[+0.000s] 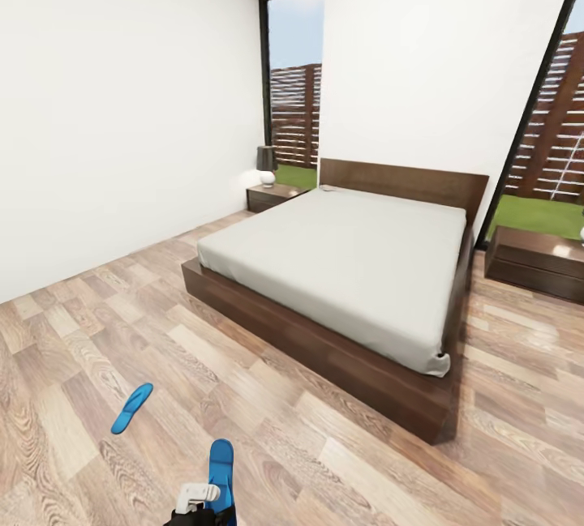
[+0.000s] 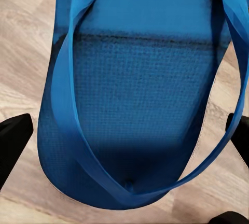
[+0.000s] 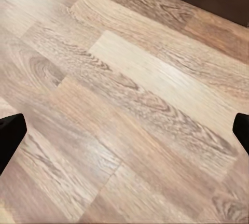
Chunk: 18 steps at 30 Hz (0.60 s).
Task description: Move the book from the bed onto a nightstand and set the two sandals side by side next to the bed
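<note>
Bedroom: bed (image 1: 341, 267) with grey mattress stands against far wall, nightstand (image 1: 272, 197) on one side carrying small lamp (image 1: 267, 165), second nightstand (image 1: 537, 260) on other side. Book not discernible on mattress. One blue sandal (image 1: 131, 408) lies on wood floor (image 1: 97, 331), well apart from bed. Second sandal (image 2: 140, 94) sits between spread fingers (image 2: 13, 143) of left gripper (image 2: 127, 149), held up well above floor. Right gripper (image 3: 124, 133) open, nothing between fingers, over bare planks near bed frame.
</note>
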Available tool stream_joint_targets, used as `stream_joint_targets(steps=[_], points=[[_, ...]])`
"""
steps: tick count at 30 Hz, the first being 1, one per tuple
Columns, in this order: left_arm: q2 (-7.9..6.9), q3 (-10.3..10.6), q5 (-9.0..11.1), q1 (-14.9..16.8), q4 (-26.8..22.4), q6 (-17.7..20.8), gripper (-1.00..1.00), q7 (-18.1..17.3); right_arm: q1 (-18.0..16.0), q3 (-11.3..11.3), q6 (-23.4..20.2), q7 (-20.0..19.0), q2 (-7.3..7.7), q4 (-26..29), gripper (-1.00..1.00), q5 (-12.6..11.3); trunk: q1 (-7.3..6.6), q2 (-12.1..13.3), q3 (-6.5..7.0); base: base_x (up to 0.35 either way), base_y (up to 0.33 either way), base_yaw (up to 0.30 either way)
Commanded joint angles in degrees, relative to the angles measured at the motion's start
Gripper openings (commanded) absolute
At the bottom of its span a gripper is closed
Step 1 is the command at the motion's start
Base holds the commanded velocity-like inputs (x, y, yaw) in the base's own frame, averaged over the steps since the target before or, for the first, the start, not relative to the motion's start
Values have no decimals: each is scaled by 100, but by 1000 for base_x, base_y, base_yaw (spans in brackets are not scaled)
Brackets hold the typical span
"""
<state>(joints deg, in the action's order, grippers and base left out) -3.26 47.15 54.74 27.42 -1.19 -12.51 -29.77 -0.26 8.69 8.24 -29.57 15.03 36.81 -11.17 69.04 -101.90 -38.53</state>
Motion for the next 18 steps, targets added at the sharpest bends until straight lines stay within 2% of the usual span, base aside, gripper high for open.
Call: stream_joint_targets(steps=[1, 8, 18], points=[[0, 47, 34, 3, 4, -23, -100, -11, -3, 10, 1, -40, 0, -7, 100, -44, 2, -2, -6, 216, -193, 291], [0, 48, 35, 4, 4, -23, -100, -11, -2, 10, 1, -40, 0, -7, 100, -44, 2, -2, -6, 218, -195, 252], [0, 49, 33, 3, 4, -23, -100, -11, -2, 10, 2, -41, 0, -7, 100, -44, 2, -2, -6, 190, -171, 26]])
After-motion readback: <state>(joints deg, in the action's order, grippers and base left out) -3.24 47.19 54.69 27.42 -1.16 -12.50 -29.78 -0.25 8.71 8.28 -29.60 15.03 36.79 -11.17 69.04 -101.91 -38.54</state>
